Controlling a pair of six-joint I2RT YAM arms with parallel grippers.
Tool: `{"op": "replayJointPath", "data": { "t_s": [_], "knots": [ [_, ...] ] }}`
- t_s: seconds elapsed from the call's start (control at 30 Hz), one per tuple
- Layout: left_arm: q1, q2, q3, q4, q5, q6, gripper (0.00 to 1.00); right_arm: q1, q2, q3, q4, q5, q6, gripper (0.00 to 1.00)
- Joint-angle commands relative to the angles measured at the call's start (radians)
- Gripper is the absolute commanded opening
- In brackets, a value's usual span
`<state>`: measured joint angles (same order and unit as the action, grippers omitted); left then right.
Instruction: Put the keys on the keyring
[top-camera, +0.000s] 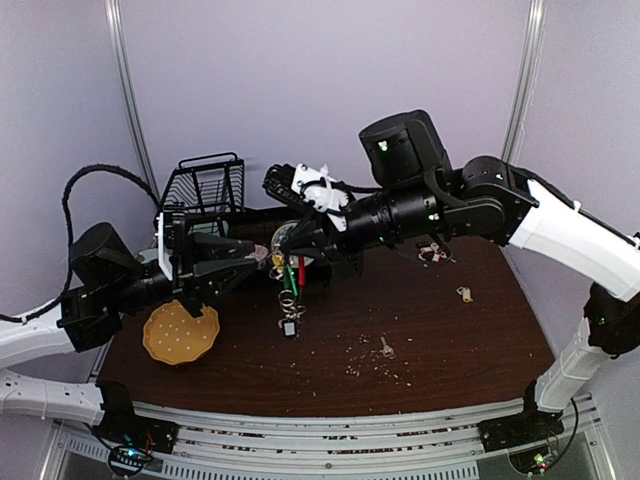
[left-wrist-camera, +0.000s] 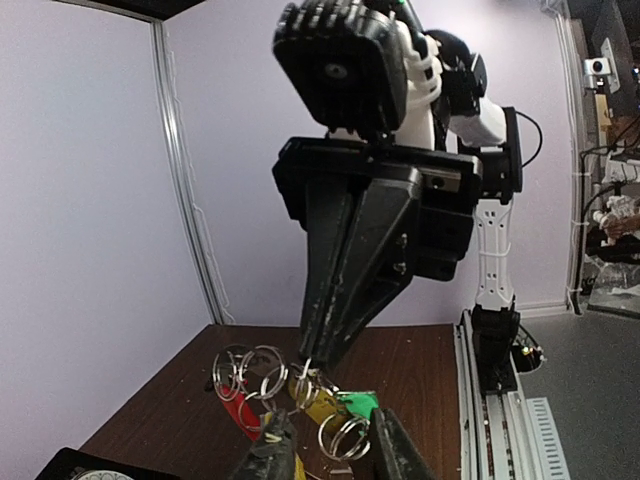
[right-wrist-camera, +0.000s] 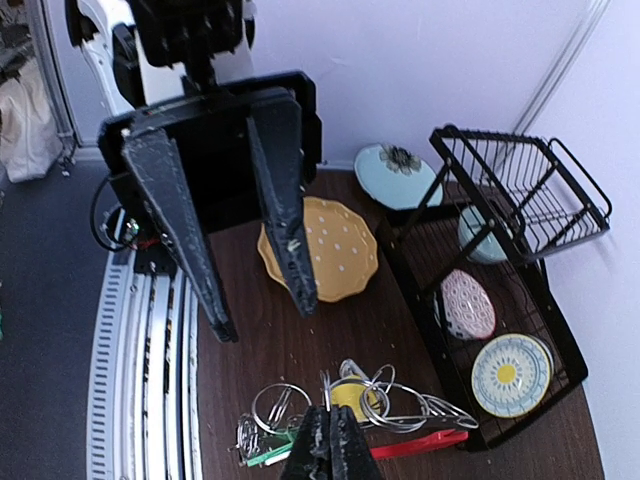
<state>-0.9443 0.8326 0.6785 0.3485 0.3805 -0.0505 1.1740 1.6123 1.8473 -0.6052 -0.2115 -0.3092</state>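
Observation:
The keyring (top-camera: 290, 290) is a bunch of silver rings with a red clip (right-wrist-camera: 420, 443), a yellow tag (left-wrist-camera: 315, 405) and a green tag (left-wrist-camera: 355, 403). It hangs from my right gripper (right-wrist-camera: 330, 425), which is shut on one of its rings. My left gripper (left-wrist-camera: 335, 450) is open just left of the bunch, its fingers empty and short of the rings. In the top view the two grippers (top-camera: 258, 262) (top-camera: 283, 250) nearly meet tip to tip. Loose keys (top-camera: 386, 348) (top-camera: 465, 293) (top-camera: 435, 252) lie on the brown table to the right.
A yellow dotted plate (top-camera: 180, 333) lies under the left arm. A black wire dish rack (top-camera: 210, 185) holding small plates (right-wrist-camera: 510, 373) stands behind the grippers. Crumbs are scattered over the table's middle (top-camera: 360, 365).

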Motion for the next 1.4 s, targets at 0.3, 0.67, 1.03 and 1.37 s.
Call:
{"op": "replayJointPath", "data": {
  "t_s": [0.3,0.67,1.03,1.37],
  "knots": [
    [-0.001,0.093,0.055,-0.097,0.05,0.045,0.22,0.052,0.051,0.081,-0.161,0.153,-0.044,0.0],
    [-0.004,0.116,0.055,-0.088,0.068,0.026,0.15,0.074,0.049,0.068,-0.107,0.113,-0.063,0.0],
    [-0.007,0.086,0.029,-0.053,0.052,0.029,0.0,0.075,0.036,0.041,-0.076,0.111,-0.063,0.0],
    [-0.007,0.028,-0.045,0.097,-0.024,-0.058,0.0,0.044,-0.164,-0.405,0.441,0.03,0.173,0.3]
  ]
}}
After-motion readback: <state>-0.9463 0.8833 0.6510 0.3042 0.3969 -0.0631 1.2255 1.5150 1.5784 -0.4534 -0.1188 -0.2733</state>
